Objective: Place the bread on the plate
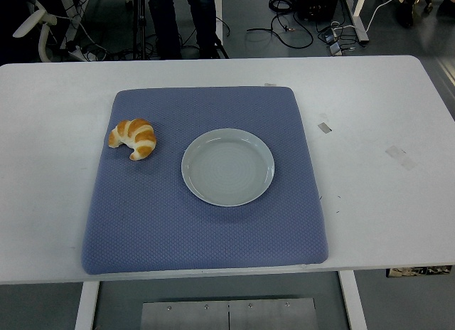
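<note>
A golden-brown croissant (134,138) lies on the left part of a blue mat (206,223), near the mat's left edge. A pale round plate (227,166) sits in the middle of the mat, to the right of the croissant and apart from it. The plate holds nothing. Neither of my arms or hands shows in the head view.
The mat lies on a white table (384,188). Small bits of tape (324,126) are stuck on the table right of the mat. A person's legs (181,17) stand beyond the far edge, with cables on the floor.
</note>
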